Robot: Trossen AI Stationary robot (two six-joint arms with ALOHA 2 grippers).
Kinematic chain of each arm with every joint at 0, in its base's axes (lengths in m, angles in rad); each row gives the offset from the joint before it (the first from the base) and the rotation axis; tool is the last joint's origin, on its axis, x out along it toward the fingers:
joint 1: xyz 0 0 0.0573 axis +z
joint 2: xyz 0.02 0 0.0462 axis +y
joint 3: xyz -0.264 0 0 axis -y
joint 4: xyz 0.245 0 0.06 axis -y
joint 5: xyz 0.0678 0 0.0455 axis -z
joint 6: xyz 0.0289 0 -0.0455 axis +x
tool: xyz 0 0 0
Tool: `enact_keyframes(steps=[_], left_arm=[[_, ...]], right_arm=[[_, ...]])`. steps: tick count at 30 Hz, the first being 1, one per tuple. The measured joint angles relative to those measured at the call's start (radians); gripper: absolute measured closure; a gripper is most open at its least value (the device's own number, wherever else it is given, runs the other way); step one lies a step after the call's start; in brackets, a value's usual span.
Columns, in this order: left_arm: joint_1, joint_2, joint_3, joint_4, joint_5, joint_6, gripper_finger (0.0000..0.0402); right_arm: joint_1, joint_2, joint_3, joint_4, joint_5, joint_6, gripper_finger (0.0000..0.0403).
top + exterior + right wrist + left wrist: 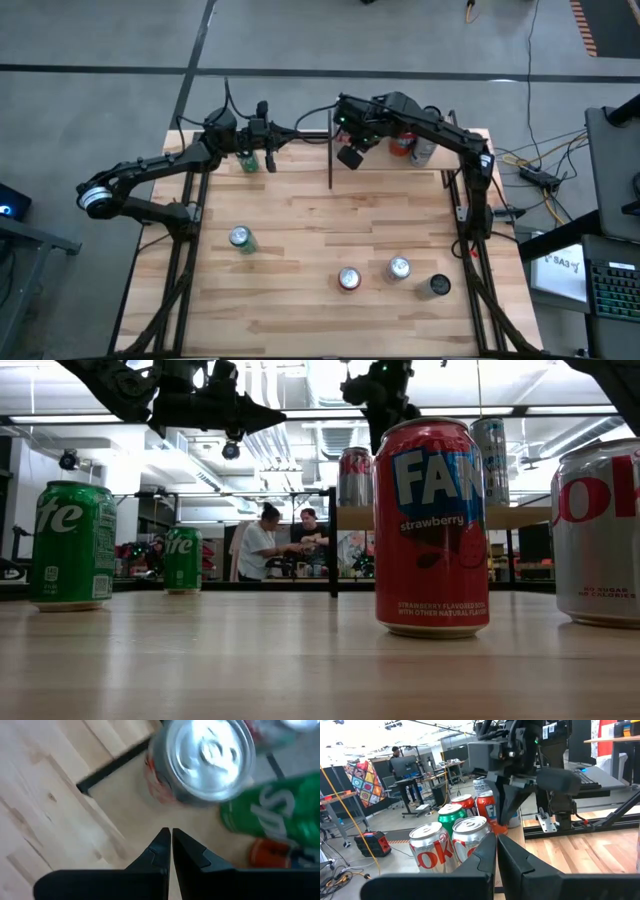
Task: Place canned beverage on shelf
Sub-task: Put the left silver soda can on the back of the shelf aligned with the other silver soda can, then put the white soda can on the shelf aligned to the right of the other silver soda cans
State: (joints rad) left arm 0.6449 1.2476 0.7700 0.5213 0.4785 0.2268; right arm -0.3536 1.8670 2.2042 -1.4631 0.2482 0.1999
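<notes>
Both grippers hang empty, the left beside and the right over the shelf (400, 160) at the tabletop's far edge, fingers pressed together. Most of the loose cans stand upright well toward the near edge; the silver can (398, 268) probably lies nearest the right gripper (350, 157).

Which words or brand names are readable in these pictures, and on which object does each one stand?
"FAN" and "strawberry": red can, low view.
"te": near green can, cut off at the can's curve.
"ite": far green can.
"OK": silver can, cut off.
"oke": silver can, left wrist view.
Small print low on the red can: "STRAWBERRY FLAVORED SODA WITH OTHER NATURAL FLAVORS".
</notes>
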Motion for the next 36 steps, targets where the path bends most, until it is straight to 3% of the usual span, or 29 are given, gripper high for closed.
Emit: enact_keyframes(steps=[4, 13, 21, 25, 36], left_arm=[[0.000, 0.000, 0.000, 0.000, 0.000, 0.000, 0.0402], [0.000, 0.000, 0.000, 0.000, 0.000, -0.012, 0.0402], [-0.045, -0.002, 0.000, 0.003, 0.109, -0.077, 0.0402], [-0.113, -0.011, 0.000, 0.005, 0.110, -0.092, 0.0402], [-0.356, -0.018, 0.000, -0.007, 0.068, -0.241, 0.0402]], right_arm=[[-0.004, 0.012, -0.001, 0.072, 0.006, -0.041, 0.0394], [0.010, 0.005, -0.001, 0.045, -0.035, -0.033, 0.0394], [0.156, -0.033, -0.003, 0.045, -0.062, -0.063, 0.0394], [0.250, -0.069, -0.025, 0.067, 0.000, -0.067, 0.0394], [0.416, -0.283, -0.354, 0.282, 0.044, -0.064, 0.0394]])
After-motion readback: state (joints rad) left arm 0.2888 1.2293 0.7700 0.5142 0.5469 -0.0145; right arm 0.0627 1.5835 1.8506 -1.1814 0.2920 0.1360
